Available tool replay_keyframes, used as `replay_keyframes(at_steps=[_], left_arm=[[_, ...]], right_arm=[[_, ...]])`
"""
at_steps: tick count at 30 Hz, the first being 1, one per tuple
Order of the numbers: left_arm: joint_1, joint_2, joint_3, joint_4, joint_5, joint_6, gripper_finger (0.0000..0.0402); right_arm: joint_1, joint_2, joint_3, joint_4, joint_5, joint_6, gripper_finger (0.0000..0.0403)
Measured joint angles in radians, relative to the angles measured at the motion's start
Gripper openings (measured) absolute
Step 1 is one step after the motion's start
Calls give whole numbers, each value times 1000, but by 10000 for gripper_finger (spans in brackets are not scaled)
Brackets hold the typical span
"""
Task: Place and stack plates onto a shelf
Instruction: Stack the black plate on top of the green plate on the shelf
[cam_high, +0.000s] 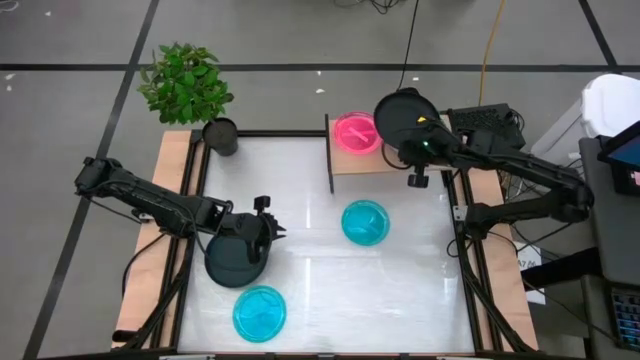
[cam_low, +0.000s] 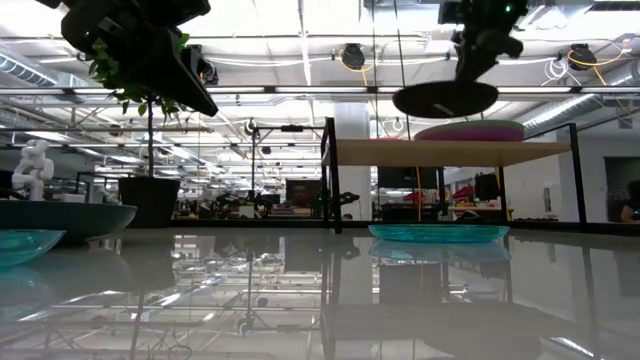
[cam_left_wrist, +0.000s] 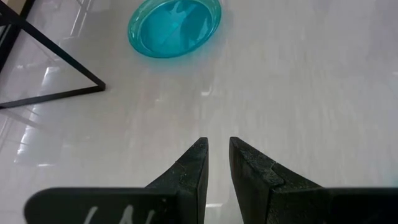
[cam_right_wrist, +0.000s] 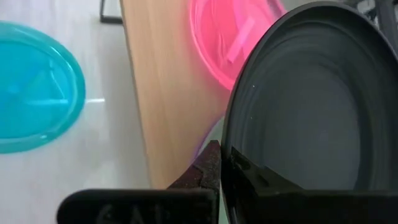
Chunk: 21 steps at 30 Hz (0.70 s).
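My right gripper (cam_right_wrist: 221, 174) is shut on a black plate (cam_high: 405, 115) held in the air over the right part of the shelf (cam_high: 385, 162). On the shelf lies a pink plate (cam_high: 356, 132) with a purple-rimmed one (cam_low: 500, 133) beside it. A cyan plate (cam_high: 365, 222) lies on the table in front of the shelf, and another cyan plate (cam_high: 260, 313) lies near the front edge. A second black plate (cam_high: 235, 262) rests on the table at the left. Above it hangs my left gripper (cam_left_wrist: 217, 149), its fingers a narrow gap apart with nothing between them. My right gripper pinches the black plate's rim (cam_right_wrist: 229, 163) between its two fingers, one finger (cam_right_wrist: 208, 171) on the underside and the other in front of the plate's inner face. The plate is lifted clear (cam_low: 445, 100), roughly level, above the plates on the shelf.
A potted plant (cam_high: 185, 80) in a dark pot (cam_high: 222, 135) stands at the far left corner. The shelf's thin side panel (cam_high: 330, 152) rises at its left end. Wooden rails (cam_high: 180, 220) and dark frame bars (cam_left_wrist: 56, 56) border the table.
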Motion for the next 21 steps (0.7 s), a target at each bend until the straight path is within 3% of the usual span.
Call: replay_keyframes(at_steps=[21], left_arm=[[0, 0, -2, 6, 0, 1, 72]], right_arm=[[-121, 0, -126, 28, -24, 20, 4]])
